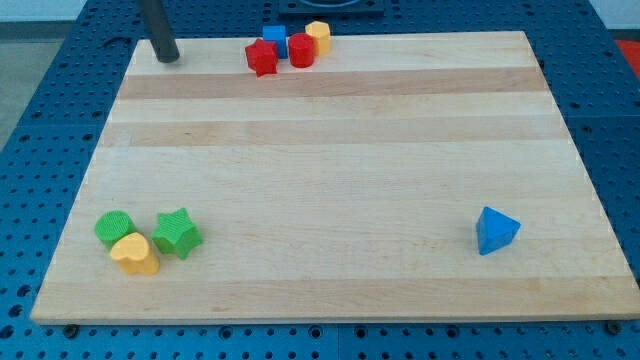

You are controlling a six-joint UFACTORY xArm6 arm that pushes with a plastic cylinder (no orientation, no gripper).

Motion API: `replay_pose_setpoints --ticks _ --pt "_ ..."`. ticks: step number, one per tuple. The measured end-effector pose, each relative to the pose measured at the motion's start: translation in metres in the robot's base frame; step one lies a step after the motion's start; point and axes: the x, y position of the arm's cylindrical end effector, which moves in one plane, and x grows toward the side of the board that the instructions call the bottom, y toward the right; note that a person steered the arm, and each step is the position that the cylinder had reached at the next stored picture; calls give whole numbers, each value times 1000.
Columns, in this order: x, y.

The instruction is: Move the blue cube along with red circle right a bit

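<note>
Four blocks cluster at the bench's (330, 150) top edge, blue cube (275, 38) and red circle (302, 50) among them. My tip (166, 59) sits near the top-left corner, well left of them. No fingers here, just a rod.

We see our dark tip (166, 58), a blue cube (275, 38), a red circle (302, 50), and a pale striped wooden board (330, 170).

My rod (158, 28) is cut off by the view's top edge. The blue cube (275, 38) sits partly hidden behind the red blocks (281, 53).
</note>
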Motion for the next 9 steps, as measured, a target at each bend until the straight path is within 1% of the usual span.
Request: replay_pose_setpoints --ticks 1,2,4,9 --pt "-20 0" --pt "-20 0" --pt "-19 27" --pt "-19 13"
